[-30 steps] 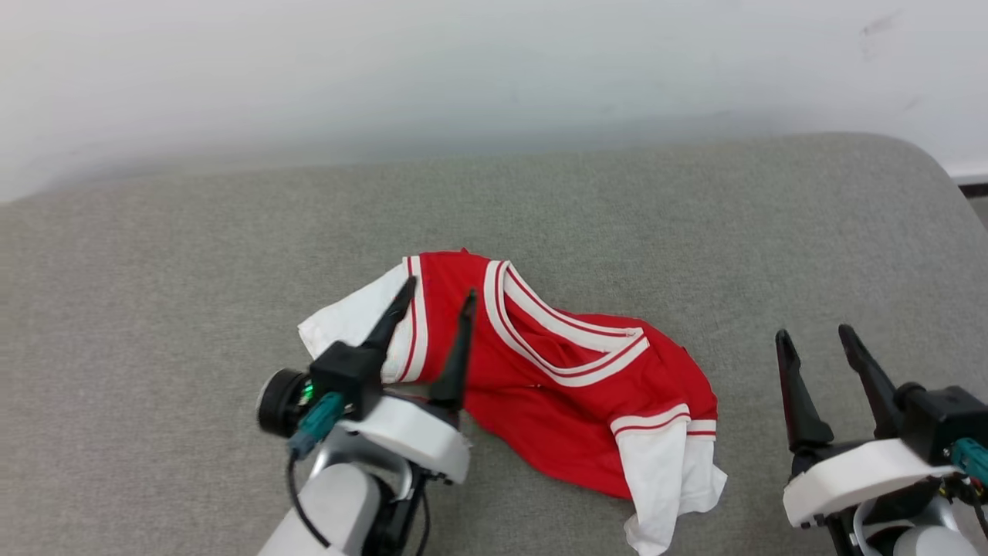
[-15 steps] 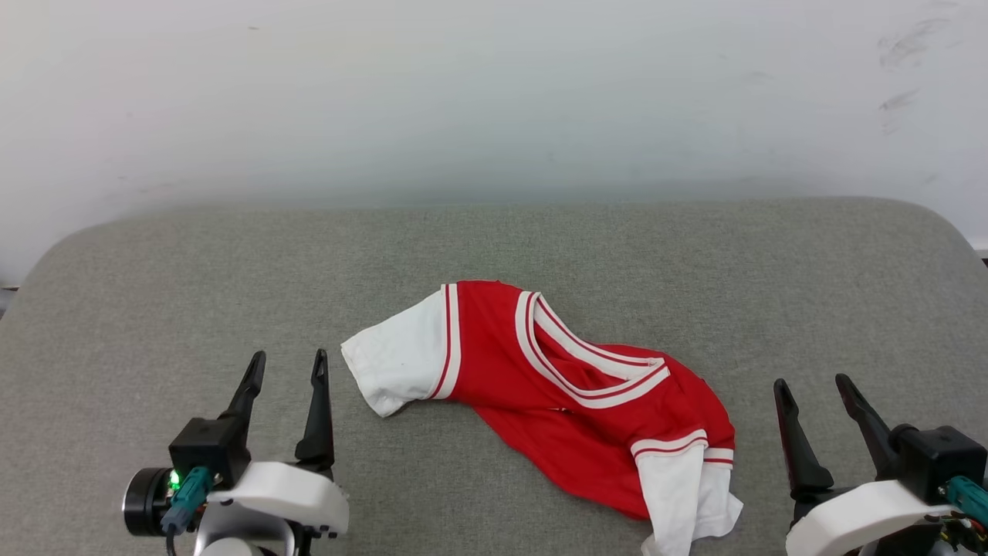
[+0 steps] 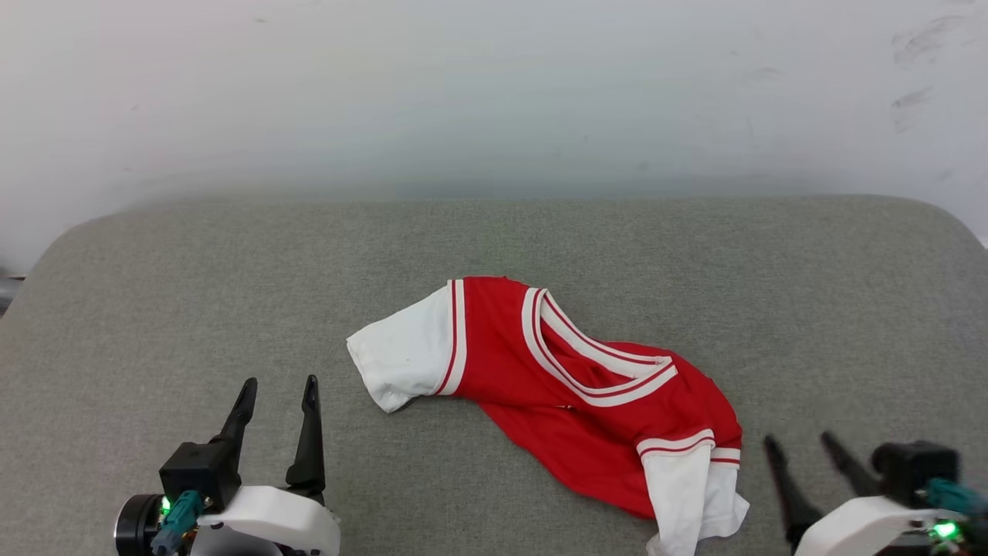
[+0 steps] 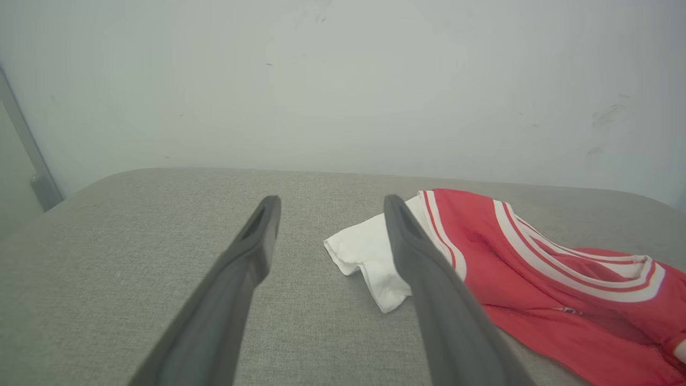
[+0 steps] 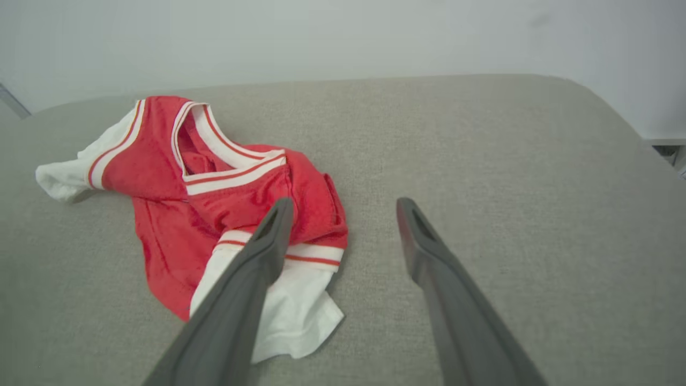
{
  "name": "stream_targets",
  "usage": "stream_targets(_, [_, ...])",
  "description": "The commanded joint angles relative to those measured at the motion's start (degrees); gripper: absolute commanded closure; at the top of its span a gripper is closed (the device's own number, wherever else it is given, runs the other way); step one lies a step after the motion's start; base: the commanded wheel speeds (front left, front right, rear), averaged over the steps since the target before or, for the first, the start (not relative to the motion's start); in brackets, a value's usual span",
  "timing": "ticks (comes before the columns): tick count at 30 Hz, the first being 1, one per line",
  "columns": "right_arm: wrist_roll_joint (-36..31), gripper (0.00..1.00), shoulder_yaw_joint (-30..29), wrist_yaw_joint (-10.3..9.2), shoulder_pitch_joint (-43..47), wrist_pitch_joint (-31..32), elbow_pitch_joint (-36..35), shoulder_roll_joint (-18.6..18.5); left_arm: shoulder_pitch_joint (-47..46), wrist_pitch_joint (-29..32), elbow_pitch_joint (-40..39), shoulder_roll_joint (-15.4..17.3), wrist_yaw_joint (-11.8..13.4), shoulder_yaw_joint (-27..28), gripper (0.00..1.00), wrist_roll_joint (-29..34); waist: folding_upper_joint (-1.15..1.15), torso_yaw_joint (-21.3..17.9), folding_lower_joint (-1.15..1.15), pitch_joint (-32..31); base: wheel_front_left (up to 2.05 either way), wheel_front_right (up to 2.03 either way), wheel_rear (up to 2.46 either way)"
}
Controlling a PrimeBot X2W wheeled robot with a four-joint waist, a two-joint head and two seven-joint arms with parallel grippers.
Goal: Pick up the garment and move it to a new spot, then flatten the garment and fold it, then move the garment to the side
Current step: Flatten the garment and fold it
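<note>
since the shirt (image 3: 571, 378) lies bunched and twisted near the middle of the cushion (image 3: 154, 293), body rucked below the neckband (image 3: 598, 367) and nothing squared, i judge the flatten step not yet done; whether the move to a new spot is done cannot be told from this. left gripper (image 3: 279, 382) stands wide and empty, near the white left sleeve (image 3: 405, 351) but apart from it. right gripper (image 3: 797, 439) is likewise wide and empty, just beside the right sleeve (image 3: 687, 486), with a gap in the head view. next move likely calls for a low pinch on each sleeve or shoulder, thin fabric against soft cover, then a pull apart. room: bare cushion to the left, right and far side. far edge meets the wall (image 3: 494, 93); right corner rounds off and drops away. right sleeve trails toward the near side; near edge not seen.
</note>
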Motion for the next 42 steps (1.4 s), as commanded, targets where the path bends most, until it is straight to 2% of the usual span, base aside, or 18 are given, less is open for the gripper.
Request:
stream_targets(1, [0.42, 0.00, 1.18, -0.04, 1.34, 3.49, 0.28, 0.11, -0.17, -0.17, -0.28, -0.38, -0.07, -0.29, 0.00, -0.04, 0.00, 0.38, 0.00, 0.35, 0.00, 0.00, 0.00])
stream_targets(5, [3.11, 0.00, 5.34, -0.04, 2.58, 12.75, -0.07, -2.25, -0.98, -0.24, -0.01, -0.84, 0.03, -0.14, 0.00, -0.31, 0.00, 1.43, 0.00, 1.13, 0.00, 0.00, 0.00])
stream_targets(9, [5.74, 0.00, 8.53, -0.04, 2.82, 18.38, -0.66, -4.10, -1.61, -0.31, 0.07, -1.34, -0.10, -0.21, 0.00, -0.13, 0.00, 2.65, 0.00, 2.38, 0.00, 0.00, 0.00])
stream_targets(15, [7.92, 0.00, 12.70, -0.04, 1.33, 22.49, 0.60, -5.33, -3.09, -0.38, 0.57, -2.02, -0.49, -0.23, 0.00, 0.24, 0.00, 4.44, 0.00, 4.24, 0.00, 0.00, 0.00])
stream_targets(20, [8.27, 0.00, 14.57, -0.04, -0.05, 23.04, 2.78, -5.47, -4.01, -0.36, 0.76, -2.68, -0.74, -0.18, 0.00, 0.66, 0.00, 5.28, 0.00, 5.71, 0.00, 0.00, 0.00])
stream_targets(21, [8.49, 0.35, 14.69, -0.04, -0.36, 23.04, 3.13, -5.36, -4.09, -0.35, 0.77, -2.71, -0.78, -0.11, 0.00, 0.68, 0.00, 5.35, 0.00, 5.88, 0.00, 0.00, 0.00])
stream_targets(22, [8.51, 0.86, 14.74, -0.04, -0.58, 22.97, 3.23, -5.46, -4.16, -0.35, 0.80, -2.77, -0.82, -0.01, 0.00, 0.68, 0.00, 5.37, 0.00, 6.03, 0.00, 0.00, 0.00])
stream_targets(23, [8.63, 1.00, 14.76, -0.04, -0.79, 22.94, 3.21, -5.65, -4.21, -0.36, 0.79, -2.79, -0.87, 0.22, 0.00, 0.75, 0.00, 5.34, 0.00, 6.20, 0.00, 0.00, 0.00])
stream_targets(30, [7.80, 1.00, 11.30, -0.04, -2.42, 22.17, -1.23, -7.42, -3.85, -0.37, 0.75, -3.57, -0.91, 1.56, 0.00, 1.31, 0.00, 4.10, 0.00, 6.34, 0.00, 0.00, 0.00])
stream_targets(35, [7.08, 1.00, 5.77, -0.04, -4.47, 23.03, -3.65, -8.66, -4.29, -0.32, 0.73, -4.03, -1.59, 2.00, 0.00, 1.63, 0.00, 3.05, 0.00, 6.24, 0.00, 0.00, 0.00])
stream_targets(42, [8.46, 1.00, -0.85, -0.04, -8.28, 23.89, -0.72, -9.94, -4.98, -0.31, 0.65, -4.33, -2.13, 2.81, 0.00, 2.08, 0.00, 1.90, 0.00, 7.25, 0.00, 0.00, 0.00])
